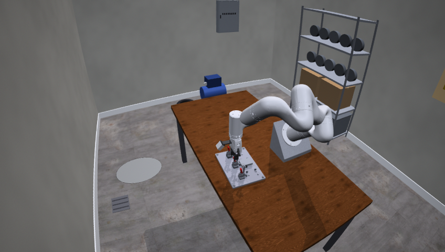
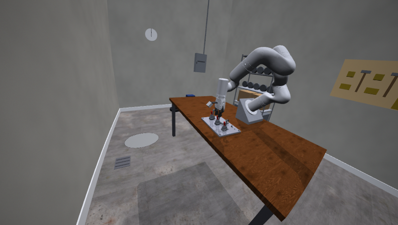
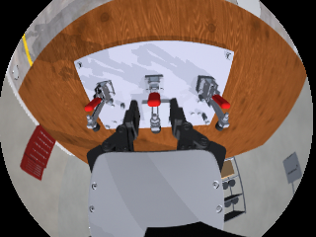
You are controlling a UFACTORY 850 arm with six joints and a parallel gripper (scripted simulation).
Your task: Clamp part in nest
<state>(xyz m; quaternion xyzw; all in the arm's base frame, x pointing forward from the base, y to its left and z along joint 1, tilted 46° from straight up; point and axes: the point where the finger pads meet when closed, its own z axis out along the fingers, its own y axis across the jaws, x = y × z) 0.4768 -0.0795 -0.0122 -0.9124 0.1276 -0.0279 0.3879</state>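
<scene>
The fixture plate point(image 1: 250, 180) point(image 2: 228, 132) point(image 3: 118, 59) carries three clamps with red handles. My gripper point(image 1: 236, 154) point(image 2: 218, 113) point(image 3: 154, 107) is partly open and empty, pointing down over the middle nest. In the wrist view its fingers stand left and right of the middle clamp's red handle point(image 3: 154, 99); contact cannot be made out. What looks like the pale part point(image 3: 164, 115) lies in the middle nest, partly hidden under that clamp's bar; its seating cannot be judged. The left clamp's handle point(image 3: 93, 105) and the right clamp's handle point(image 3: 221, 102) stand outside the fingers.
The plate lies on the wooden table point(image 1: 299, 199) point(image 2: 268, 156). The near clamp point(image 1: 241, 175) point(image 2: 224, 128) has its bar tip raised. Small posts and blocks stand in the outer nests. The robot's grey pedestal point(image 1: 287, 153) point(image 2: 247, 118) stands behind the plate.
</scene>
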